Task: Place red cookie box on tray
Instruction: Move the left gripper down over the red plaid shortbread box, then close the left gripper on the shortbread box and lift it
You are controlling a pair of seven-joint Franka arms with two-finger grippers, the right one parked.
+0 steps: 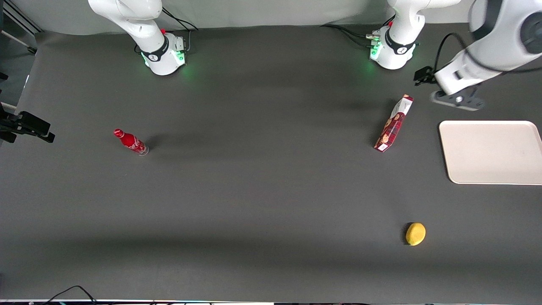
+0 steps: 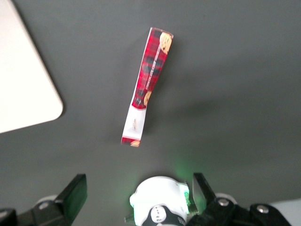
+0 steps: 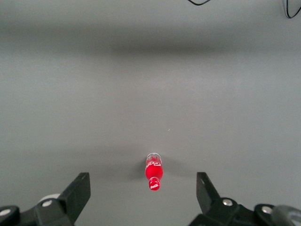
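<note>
We see the red cookie box (image 1: 394, 123) standing on its long narrow edge on the dark tabletop (image 1: 262, 190), set at a slant, with its white label end farther from the front camera. It sits near the tray (image 1: 491, 152) but apart from it, with bare tabletop between the two. The tray lies flat at the working arm's end of the tabletop.

The tool (image 2: 138, 190) hangs in the air above the tabletop, farther from the front camera than the tray and touching nothing. In the wrist view its two fingers (image 2: 75, 193) stand wide apart, so we read it as open, and the box (image 2: 146, 87) lies on the surface below it with a rounded corner of the tray (image 2: 28, 89) beside it.

A yellow lemon (image 1: 415, 234) rests nearer the front camera than the box. A small red bottle (image 1: 131, 142) stands upright toward the parked arm's end of the tabletop, well apart from everything else.
</note>
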